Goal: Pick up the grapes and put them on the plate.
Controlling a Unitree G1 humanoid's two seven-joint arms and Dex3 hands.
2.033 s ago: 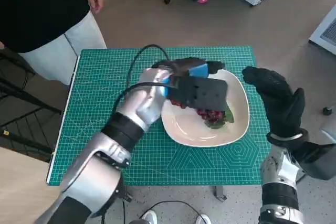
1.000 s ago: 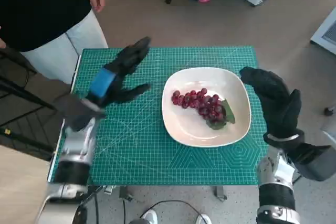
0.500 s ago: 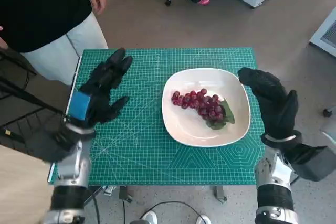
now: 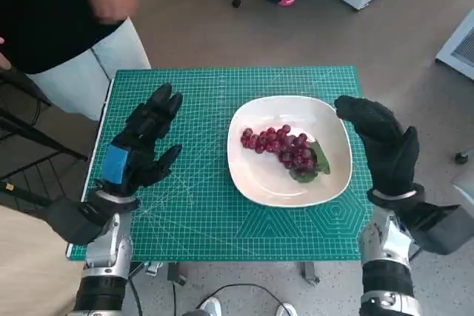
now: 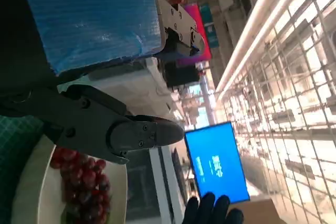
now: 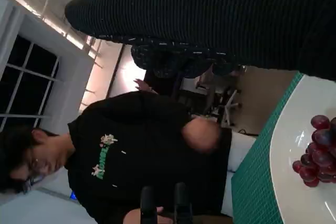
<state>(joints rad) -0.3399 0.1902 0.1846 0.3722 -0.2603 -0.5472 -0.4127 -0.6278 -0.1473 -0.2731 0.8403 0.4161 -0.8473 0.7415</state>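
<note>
Surface: a small table [image 4: 222,212] covered by a green cutting mat, on a grey-brown floor; a person in a black top [image 4: 52,12] stands at its far left corner.
Grapes: the red grapes [image 4: 281,147] lie in the white plate [image 4: 259,183], near its middle, with a green leaf beside them.
Change: two seconds ago the left hand [image 4: 141,146] was over the plate, covering the bunch; it has since drawn back to the mat's left side, well apart from the plate, leaving the grapes behind.
Left fingers: spread, holding nothing.
Right hand: the right hand [image 4: 381,142] has stayed just beside the plate's right rim, its fingers loosely apart and empty.
Task meaning: by my reading the placing is done and only the retreat remains.
Hard to make out: the person's raised hand is blurred. The left wrist view cuts off part of the bunch. The right wrist view shows only the bunch's edge, with the glove's fingers large across the top.
</note>
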